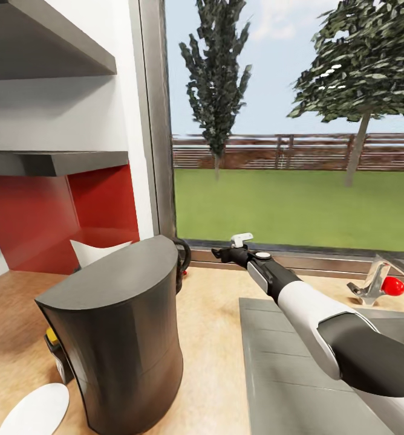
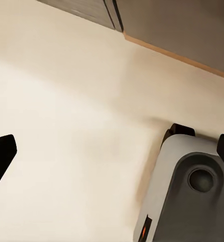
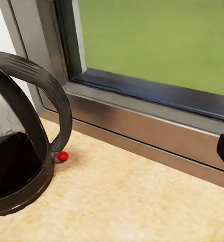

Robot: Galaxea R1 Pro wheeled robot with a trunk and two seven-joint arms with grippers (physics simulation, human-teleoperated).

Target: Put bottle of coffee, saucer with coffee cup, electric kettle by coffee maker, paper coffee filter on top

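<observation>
Dark grey and rounded, the coffee maker point(image 1: 120, 338) stands on the pale wooden bench point(image 1: 211, 338) at the near left in our head view. A white paper filter point(image 1: 96, 251) shows just behind its top edge, against the red wall panel point(image 1: 105, 205). A white saucer point(image 1: 35, 411) lies on the bench at the near left, just beside the coffee maker's base. Something with a yellow top point(image 1: 52, 336) peeks out at the coffee maker's left side; we cannot tell what it is.

Behind the coffee maker, to its right, we see the black handle of the kettle point(image 3: 21, 151), which stands on the bench close to the window frame point(image 3: 157, 126). A small red switch point(image 3: 63, 156) sits at the foot of the handle.

Our right jaws point(image 1: 226, 254) hover over the bench just right of the kettle, apart from it; we cannot tell how wide they stand. Our left jaws point(image 2: 114, 151) are spread above a pale floor point(image 2: 66, 101).

At the far right, a tap point(image 1: 371, 284) with a red knob stands behind the grey sink point(image 1: 286, 374).
</observation>
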